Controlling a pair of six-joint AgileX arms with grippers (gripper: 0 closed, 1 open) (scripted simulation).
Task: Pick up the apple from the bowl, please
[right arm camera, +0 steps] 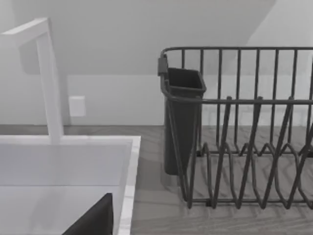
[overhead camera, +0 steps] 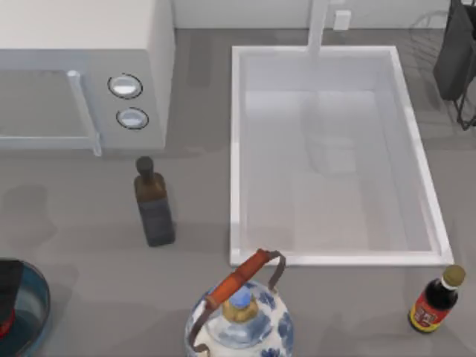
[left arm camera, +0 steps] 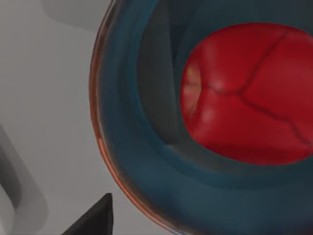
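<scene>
The apple, glossy and red, lies inside the blue-teal bowl and fills much of the left wrist view. The bowl sits at the table's front left edge, partly cut off. My left gripper hangs directly over the bowl, just above the apple, open and holding nothing; one dark fingertip shows beside the bowl's rim. My right arm is parked at the back right, open, with one fingertip showing over the sink's edge.
A white sink takes up the middle right, with a microwave at the back left. A dark bottle stands mid-left, a blue-and-white teapot at the front, a red-labelled sauce bottle front right, and a dish rack back right.
</scene>
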